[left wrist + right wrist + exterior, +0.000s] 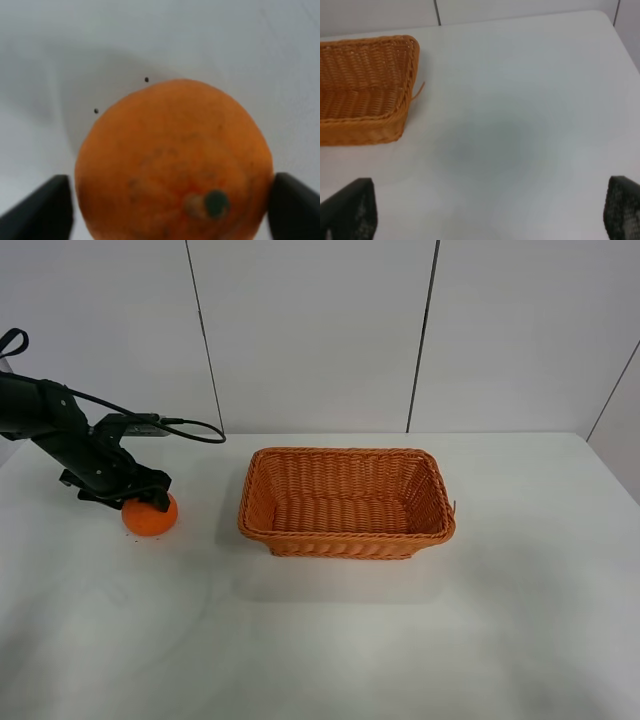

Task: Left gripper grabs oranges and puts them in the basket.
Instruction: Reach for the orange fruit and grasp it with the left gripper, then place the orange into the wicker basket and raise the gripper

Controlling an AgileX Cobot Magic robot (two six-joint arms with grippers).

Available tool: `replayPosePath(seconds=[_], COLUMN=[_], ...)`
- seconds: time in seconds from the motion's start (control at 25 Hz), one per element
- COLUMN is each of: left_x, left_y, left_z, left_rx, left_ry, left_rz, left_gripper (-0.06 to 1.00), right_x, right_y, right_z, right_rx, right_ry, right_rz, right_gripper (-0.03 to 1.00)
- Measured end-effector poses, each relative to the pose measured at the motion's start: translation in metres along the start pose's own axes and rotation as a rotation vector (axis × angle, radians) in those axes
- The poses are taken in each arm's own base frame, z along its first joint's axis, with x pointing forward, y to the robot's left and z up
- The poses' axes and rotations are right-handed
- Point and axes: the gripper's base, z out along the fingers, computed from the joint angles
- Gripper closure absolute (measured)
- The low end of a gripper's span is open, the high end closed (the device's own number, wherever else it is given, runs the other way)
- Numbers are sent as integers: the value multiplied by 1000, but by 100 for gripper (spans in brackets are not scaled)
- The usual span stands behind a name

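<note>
oranges: one fruit, resting on the tabletop, apart from the basket and directly under the left claw. judged light and firm, with dimpled skin that gives fair grip, but round and liable to roll. grip across the widest girth, clear of the stem. left claw fingers flank the fruit on both sides; whether they press it cannot be told. right claw is spread wide, holding nothing. count: one fruit, one basket, two claws

No text, label or number is readable.
</note>
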Motion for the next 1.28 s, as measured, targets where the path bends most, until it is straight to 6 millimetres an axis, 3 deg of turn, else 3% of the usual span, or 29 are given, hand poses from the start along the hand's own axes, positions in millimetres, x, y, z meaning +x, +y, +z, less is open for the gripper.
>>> replayPosePath(seconds=[0.24, 0.44, 0.68, 0.84, 1.12, 1.28], left_x=[0, 0, 1, -4, -15, -19], left_y=[0, 0, -1, -1, -7, -26], left_z=[0, 0, -2, -17, -84, -131], left_rx=[-1, 2, 7, 6, 29, 83], left_ry=[-3, 5, 15, -8, -78, -149], left_rz=[5, 11, 10, 13, 3, 8], left_gripper=[53, 81, 82, 82, 82, 82], right_x=[0, 0, 0, 0, 0, 0], right_y=[0, 0, 0, 0, 0, 0], right_z=[0, 0, 0, 0, 0, 0], right_rx=[0, 0, 0, 0, 0, 0], right_ry=[0, 0, 0, 0, 0, 0], right_rz=[0, 0, 0, 0, 0, 0], right_gripper=[27, 27, 27, 27, 27, 27])
